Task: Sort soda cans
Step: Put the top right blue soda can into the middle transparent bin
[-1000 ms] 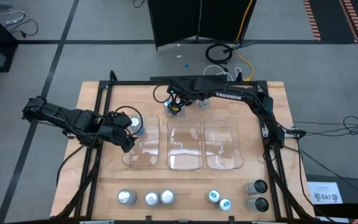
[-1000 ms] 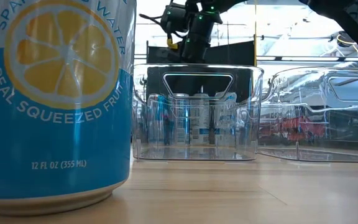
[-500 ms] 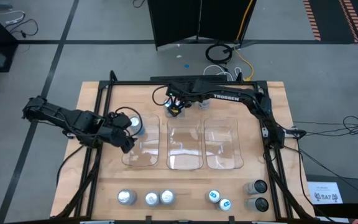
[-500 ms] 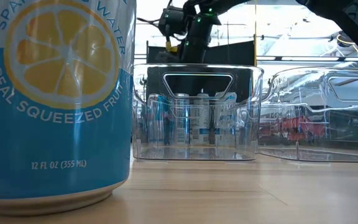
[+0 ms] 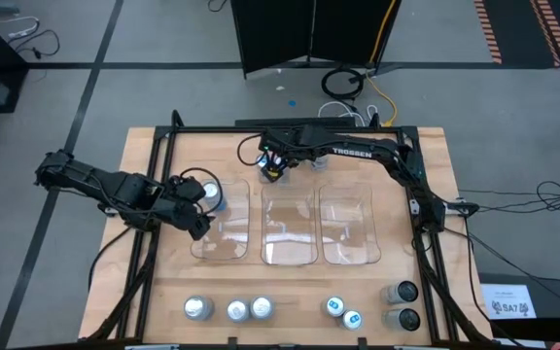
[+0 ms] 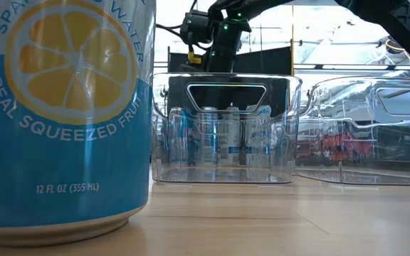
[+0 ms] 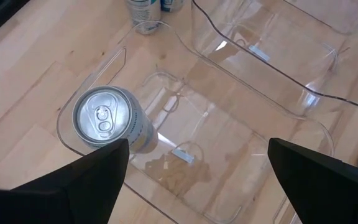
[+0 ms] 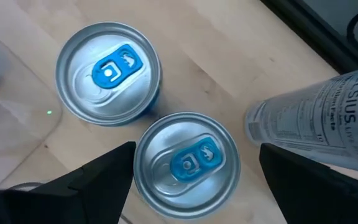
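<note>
My right gripper (image 5: 273,167) hangs open at the table's far side, fingers pointing down. It is right over a soda can with a blue tab (image 8: 187,158), which shows between its two fingers; they stand clear of it. A second blue-tab can (image 8: 109,73) and a tall white can (image 8: 319,118) stand on the table beside it. My left gripper (image 5: 198,216) is open above the left clear bin (image 5: 224,243). A silver-topped can (image 7: 102,118) stands upright in that bin's far left corner.
Three clear bins lie side by side mid-table; the middle bin (image 5: 290,233) and the right bin (image 5: 348,233) hold nothing. Near the front edge stand silver cans (image 5: 237,309), blue-tab cans (image 5: 334,306) and dark cans (image 5: 405,291). A blue can (image 6: 62,107) fills the low view's left.
</note>
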You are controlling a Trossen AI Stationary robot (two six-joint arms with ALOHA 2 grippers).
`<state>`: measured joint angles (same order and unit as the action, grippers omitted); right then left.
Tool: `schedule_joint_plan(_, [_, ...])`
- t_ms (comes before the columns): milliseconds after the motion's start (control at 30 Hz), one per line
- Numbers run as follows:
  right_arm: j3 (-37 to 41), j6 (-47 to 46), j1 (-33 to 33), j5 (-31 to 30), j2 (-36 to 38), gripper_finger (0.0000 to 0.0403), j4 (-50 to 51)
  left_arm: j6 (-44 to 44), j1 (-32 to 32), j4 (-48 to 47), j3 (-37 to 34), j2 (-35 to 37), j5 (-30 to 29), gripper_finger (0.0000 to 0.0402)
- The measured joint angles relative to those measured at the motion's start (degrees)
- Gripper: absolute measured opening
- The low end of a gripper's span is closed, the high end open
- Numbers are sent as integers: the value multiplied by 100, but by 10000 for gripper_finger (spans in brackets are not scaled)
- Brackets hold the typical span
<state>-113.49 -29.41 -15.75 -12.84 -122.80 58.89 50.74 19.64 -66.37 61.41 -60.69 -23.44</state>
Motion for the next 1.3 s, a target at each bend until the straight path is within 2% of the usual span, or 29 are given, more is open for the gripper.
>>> schedule_joint_plan(500, [-7,150,13,-35,0,236,7,4,0,2,0,0,0,393])
schedule_joint_plan(967, [-9,176,169,-68,71,236,230,7,0,2,0,0,-31,393])
schedule_joint_plan(1300, [-7,162,354,-374,313,236,340,2,0,0,0,0,-146,393])
